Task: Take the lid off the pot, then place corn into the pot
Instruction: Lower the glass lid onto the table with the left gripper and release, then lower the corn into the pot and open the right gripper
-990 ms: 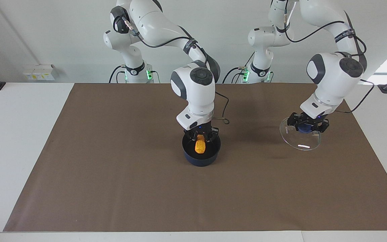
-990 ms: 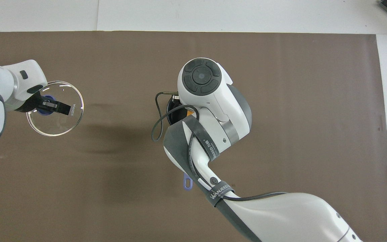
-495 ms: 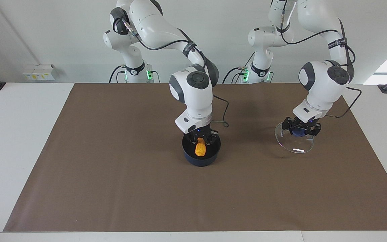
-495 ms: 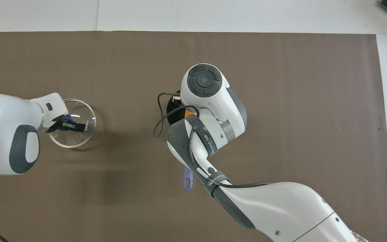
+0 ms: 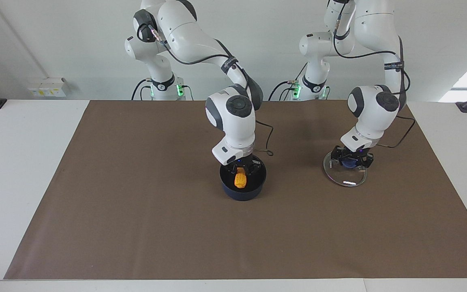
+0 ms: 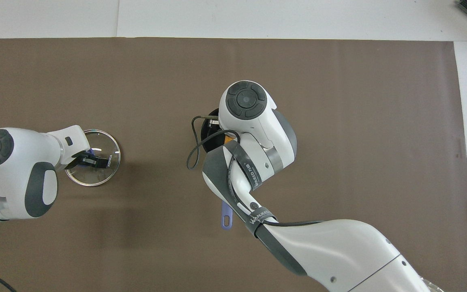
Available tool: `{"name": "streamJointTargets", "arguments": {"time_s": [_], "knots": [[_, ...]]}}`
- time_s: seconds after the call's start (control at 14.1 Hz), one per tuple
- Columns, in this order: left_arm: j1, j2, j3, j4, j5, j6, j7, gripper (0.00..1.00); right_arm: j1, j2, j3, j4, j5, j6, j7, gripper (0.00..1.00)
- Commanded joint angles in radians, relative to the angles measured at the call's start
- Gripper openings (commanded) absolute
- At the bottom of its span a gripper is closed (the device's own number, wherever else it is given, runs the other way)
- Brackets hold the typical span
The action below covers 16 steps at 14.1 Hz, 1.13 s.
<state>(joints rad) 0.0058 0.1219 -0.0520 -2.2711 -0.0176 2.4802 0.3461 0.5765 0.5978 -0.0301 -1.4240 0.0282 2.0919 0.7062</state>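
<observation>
The dark navy pot (image 5: pixel 242 195) stands mid-table, its blue handle (image 6: pixel 226 216) pointing toward the robots. My right gripper (image 5: pixel 241 169) is down inside the pot's mouth, shut on the yellow-orange corn (image 5: pixel 240 179), which hangs upright within the pot. In the overhead view the right arm hides this gripper; only slivers of the pot (image 6: pixel 206 134) and the corn (image 6: pixel 228 139) show. The glass lid (image 5: pixel 345 177) lies low on the mat toward the left arm's end. My left gripper (image 5: pixel 350 160) is at its blue knob (image 5: pixel 349 163). From above, the lid (image 6: pixel 104 170) shows beside the left gripper (image 6: pixel 91 160).
A brown mat (image 5: pixel 136 202) covers most of the white table (image 5: pixel 22 170). A black cable loop (image 5: pixel 271 151) from the right arm hangs beside the pot, on the side nearer the lid.
The left arm has brought the lid down onto the mat, nearer the robots and a little toward the pot. The right gripper has sunk slightly with the corn inside the pot.
</observation>
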Motion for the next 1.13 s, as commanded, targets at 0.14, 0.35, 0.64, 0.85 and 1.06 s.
{"name": "streamJointTargets", "arguments": {"time_s": [0.14,0.35,0.64,0.85,1.06], "knots": [[0.013,0.009,0.001,0.174,-0.012,-0.209,0.01,1.0,-0.007,-0.026,0.007,-0.062,0.022,0.06,-0.036,0.23],[0.014,0.004,0.001,0.333,-0.01,-0.358,-0.085,1.0,-0.006,-0.024,0.007,-0.073,0.027,0.08,-0.036,0.29],[0.016,-0.005,0.012,0.522,-0.004,-0.573,-0.13,1.0,-0.006,-0.024,0.007,-0.073,0.036,0.077,-0.036,0.8],[0.005,-0.008,0.011,0.646,-0.002,-0.71,-0.213,1.0,-0.006,-0.024,0.007,-0.069,0.035,0.073,-0.034,1.0],[-0.006,-0.011,0.003,0.737,0.001,-0.816,-0.243,1.0,-0.007,-0.039,0.001,-0.039,0.019,0.054,-0.03,1.0]]}}
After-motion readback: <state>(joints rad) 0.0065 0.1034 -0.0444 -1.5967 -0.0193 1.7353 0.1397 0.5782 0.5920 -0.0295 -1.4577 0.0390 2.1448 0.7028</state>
